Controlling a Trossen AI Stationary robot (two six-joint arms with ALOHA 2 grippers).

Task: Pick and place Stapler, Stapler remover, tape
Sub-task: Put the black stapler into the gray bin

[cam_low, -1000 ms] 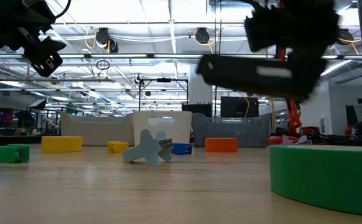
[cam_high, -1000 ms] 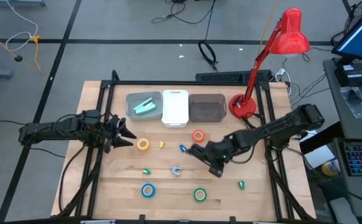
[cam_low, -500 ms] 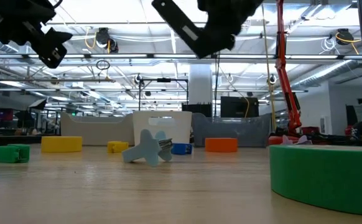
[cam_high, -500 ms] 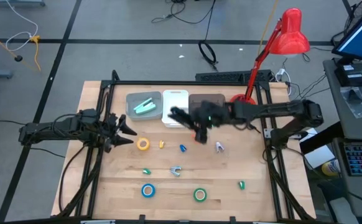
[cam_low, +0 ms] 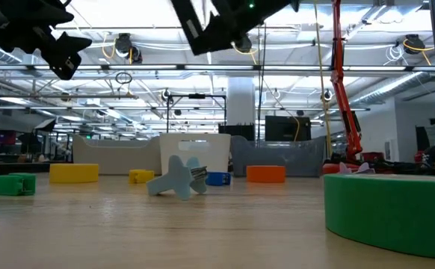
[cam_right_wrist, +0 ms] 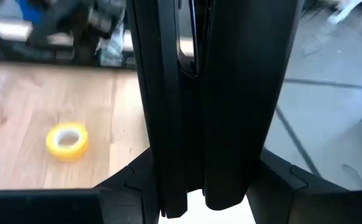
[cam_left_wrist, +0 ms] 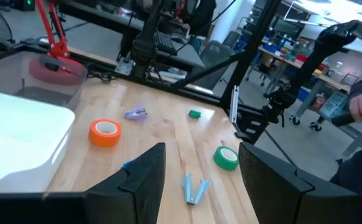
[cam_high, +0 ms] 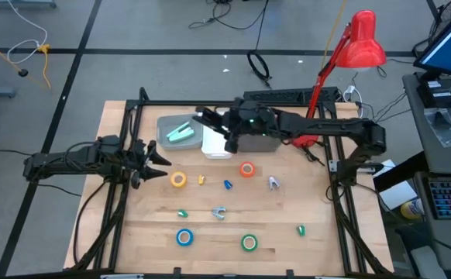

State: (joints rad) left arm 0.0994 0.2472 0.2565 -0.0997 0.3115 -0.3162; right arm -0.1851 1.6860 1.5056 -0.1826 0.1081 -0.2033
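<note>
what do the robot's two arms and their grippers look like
Both arms are dark, nearly black, built of slim jointed links. The left gripper ends in two pointed black fingers; in its own wrist view the fingers are broad, matte and angular. The right gripper is equally black and blocky, with a small green light glowing on the arm just behind it. No coloured markings show on either arm.

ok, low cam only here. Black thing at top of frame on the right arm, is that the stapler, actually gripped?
Observer: Yes. The right wrist view shows the stapler clamped between the fingers of the right gripper.
Operator: Over which bin?
Observer: From above, its free end appears to hang over the grey bin holding a teal item, beside the white bin.
Operator: Left arm?
Observer: The left gripper is open and empty, near the yellow tape.
</note>
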